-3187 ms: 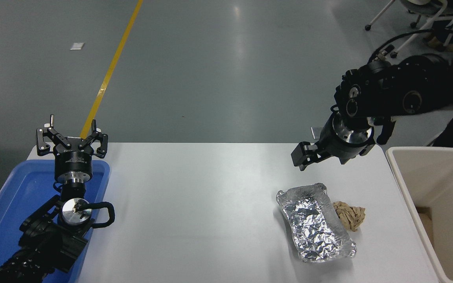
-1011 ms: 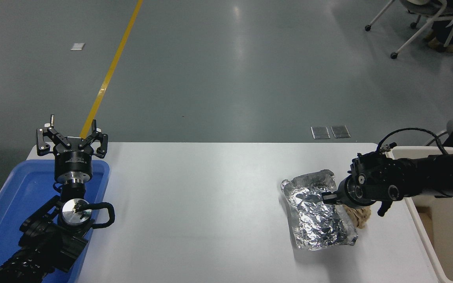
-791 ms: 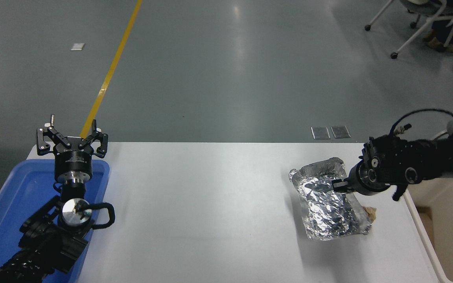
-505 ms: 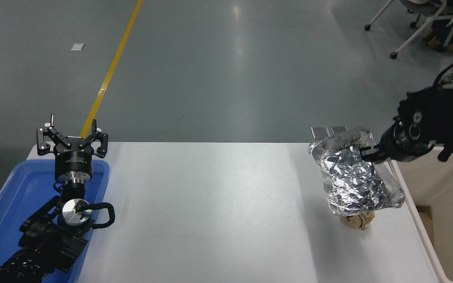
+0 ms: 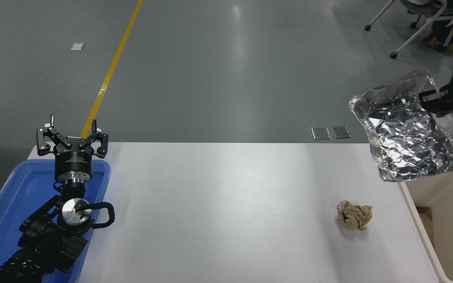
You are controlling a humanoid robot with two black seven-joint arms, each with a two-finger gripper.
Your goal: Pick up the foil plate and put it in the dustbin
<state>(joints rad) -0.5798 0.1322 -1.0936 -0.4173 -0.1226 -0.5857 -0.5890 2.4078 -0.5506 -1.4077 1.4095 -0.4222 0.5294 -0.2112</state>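
Observation:
The shiny crinkled foil plate [image 5: 407, 133] hangs tilted in the air at the right edge, above the table's right end and the rim of the cream-beige dustbin [image 5: 442, 228]. My right gripper [image 5: 433, 101] is shut on the plate's far rim; most of the arm is out of the picture. My left gripper [image 5: 71, 137] is open and parked at the lower left over the blue tray.
A small crumpled brown paper ball [image 5: 354, 215] lies on the white table [image 5: 218, 204] near its right end. The shallow blue tray [image 5: 18, 196] sits at the left edge. A wheeled chair and a person's feet [image 5: 439, 39] are at the top right.
My right gripper came down, closed on the foil plate's rim and lifted it up and to the right, off the table. The brown paper ball stayed on the table. The left arm has not moved.

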